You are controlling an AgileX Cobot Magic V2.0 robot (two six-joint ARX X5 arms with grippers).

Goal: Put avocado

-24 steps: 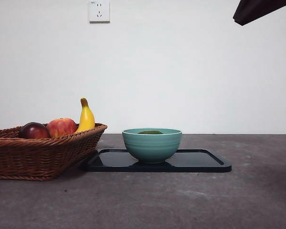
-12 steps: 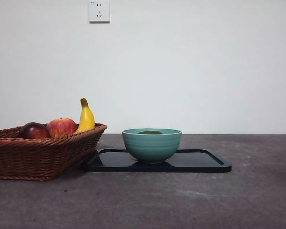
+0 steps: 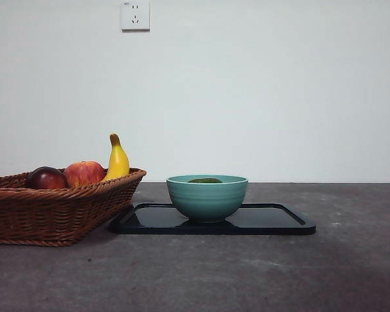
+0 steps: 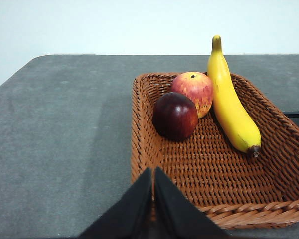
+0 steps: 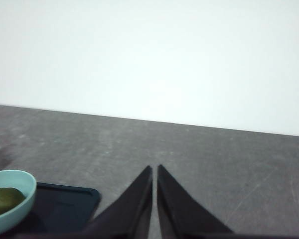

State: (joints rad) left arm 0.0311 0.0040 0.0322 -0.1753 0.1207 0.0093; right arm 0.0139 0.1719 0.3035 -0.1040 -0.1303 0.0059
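Olive-green avocado [image 3: 205, 180] lies inside the teal bowl [image 3: 207, 198] at frame centre, so placing looks finished; both grippers, left gripper [image 4: 153, 175] and right gripper [image 5: 154, 172], are closed and empty.

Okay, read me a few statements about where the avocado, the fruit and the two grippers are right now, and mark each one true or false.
1. The avocado lies in the teal bowl. True.
2. The bowl stands in the wicker basket. False: it stands on the black tray.
3. The basket holds a banana, an apple and a dark red fruit. True.
4. The right gripper holds the avocado. False: it is shut and empty.
5. The left gripper is shut. True.
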